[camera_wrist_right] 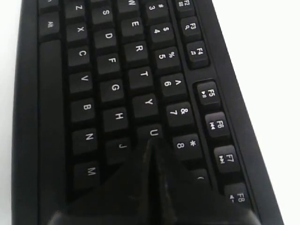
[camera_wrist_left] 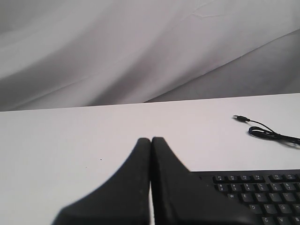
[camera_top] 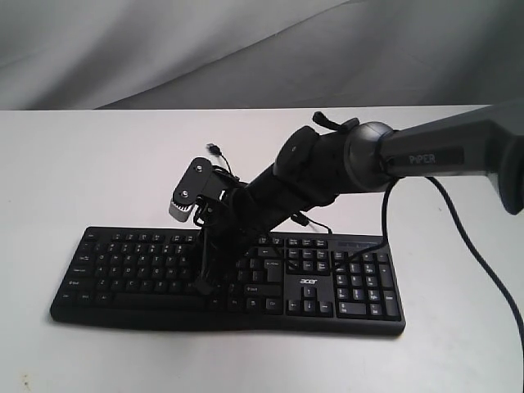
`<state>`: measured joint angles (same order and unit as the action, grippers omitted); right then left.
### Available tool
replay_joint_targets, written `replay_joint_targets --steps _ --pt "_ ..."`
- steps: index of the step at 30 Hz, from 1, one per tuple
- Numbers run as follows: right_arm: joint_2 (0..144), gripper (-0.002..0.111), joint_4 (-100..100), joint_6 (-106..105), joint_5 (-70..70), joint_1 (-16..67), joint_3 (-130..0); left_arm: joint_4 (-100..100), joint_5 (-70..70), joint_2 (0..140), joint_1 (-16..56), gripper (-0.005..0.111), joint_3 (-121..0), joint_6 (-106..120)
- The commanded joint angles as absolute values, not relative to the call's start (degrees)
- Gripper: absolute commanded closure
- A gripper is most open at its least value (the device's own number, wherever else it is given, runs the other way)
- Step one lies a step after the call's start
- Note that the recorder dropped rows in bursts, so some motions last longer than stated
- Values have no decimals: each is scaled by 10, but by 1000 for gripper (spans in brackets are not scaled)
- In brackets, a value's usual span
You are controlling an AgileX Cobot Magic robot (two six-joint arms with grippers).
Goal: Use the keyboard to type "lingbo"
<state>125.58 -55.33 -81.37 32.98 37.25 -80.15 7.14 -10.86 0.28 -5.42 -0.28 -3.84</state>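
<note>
Well clear of the white table's far edge lies the black Acer keyboard, with open tabletop behind and at both ends. Right gripper, fingers pressed together and empty, points down by the U key. Left gripper, likewise closed, is held level well above the table, back from the keyboard. Grey cloth backs the table.

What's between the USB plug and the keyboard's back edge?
Only the cable looping from the plug, on bare table; nothing else before the keyboard. Left wrist view shows it.
</note>
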Motion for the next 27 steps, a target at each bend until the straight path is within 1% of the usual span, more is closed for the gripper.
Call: replay_joint_targets --steps 1,10,14,18,27 --pt "1254 108 -559 -820 333 373 -804 72 -105 0 -51 106 0 -40" --pt "1269 108 -550 -820 333 372 -804 72 -105 0 -51 106 0 -40" --pt "1247 108 -543 -820 343 373 -804 72 -105 0 -51 106 0 -40" --pt "1232 108 -549 -816 366 386 -804 72 -105 0 -51 106 0 -40" --pt "1236 108 -558 -819 366 412 -804 72 -105 0 -51 106 0 -40"
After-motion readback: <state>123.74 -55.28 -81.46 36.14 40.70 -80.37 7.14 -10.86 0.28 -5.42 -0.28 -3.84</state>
